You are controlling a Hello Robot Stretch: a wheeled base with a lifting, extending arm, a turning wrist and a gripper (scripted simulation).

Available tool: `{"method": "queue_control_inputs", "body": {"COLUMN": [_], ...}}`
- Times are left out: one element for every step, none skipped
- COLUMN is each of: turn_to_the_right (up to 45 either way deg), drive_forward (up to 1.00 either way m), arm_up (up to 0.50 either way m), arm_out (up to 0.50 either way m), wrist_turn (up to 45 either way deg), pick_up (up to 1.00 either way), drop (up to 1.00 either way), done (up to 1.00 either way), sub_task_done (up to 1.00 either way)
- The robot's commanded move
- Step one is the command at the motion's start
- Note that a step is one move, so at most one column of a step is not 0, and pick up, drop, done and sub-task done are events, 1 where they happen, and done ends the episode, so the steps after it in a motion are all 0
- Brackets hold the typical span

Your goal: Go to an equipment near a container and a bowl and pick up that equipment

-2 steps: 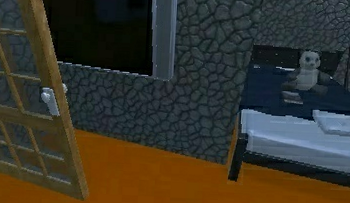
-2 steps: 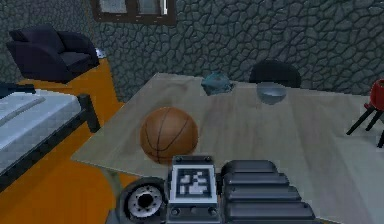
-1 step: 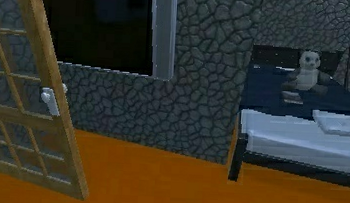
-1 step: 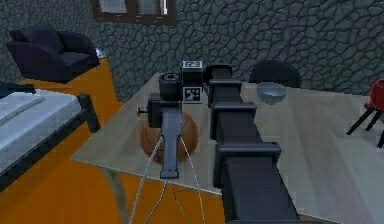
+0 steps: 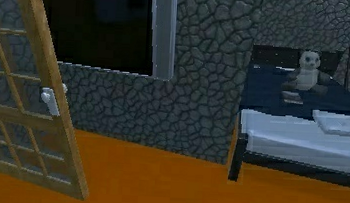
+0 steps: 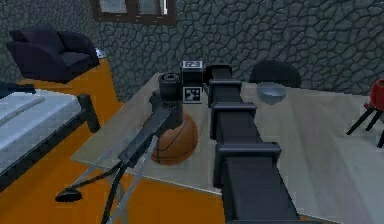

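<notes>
An orange-brown basketball [image 6: 176, 141] rests on a pale wooden table [image 6: 320, 150] in the arm side view. Farther back on the table stands a clear glass bowl [image 6: 270, 93], and behind the table a dark chair back [image 6: 275, 72]. The dark arm bar [image 6: 240, 150] reaches over the table, with its white marker squares [image 6: 192, 78] at the far end. My gripper [image 6: 90, 200] slants down past the ball's left side, its thin fingers [image 6: 68, 195] ending over the table's edge and the orange floor. I cannot tell whether it holds anything.
A small red object with dark legs stands on the table at the right, a dark armchair [image 6: 48, 50] at the back left, a bed's corner [image 6: 30, 120] at the left. In the forward view: a paned door [image 5: 23, 92], a dark window [image 5: 97, 25], a stone wall, and a bed [image 5: 302, 131] with a plush toy [image 5: 307, 71].
</notes>
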Motion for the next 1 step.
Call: {"method": "queue_control_inputs", "body": {"turn_to_the_right": [0.0], "drive_forward": [0.0], "arm_up": [0.0], "arm_out": [0.0], "wrist_turn": [45.0], "pick_up": [0.0], "drop": [0.0], "done": [0.0], "sub_task_done": [0.0]}}
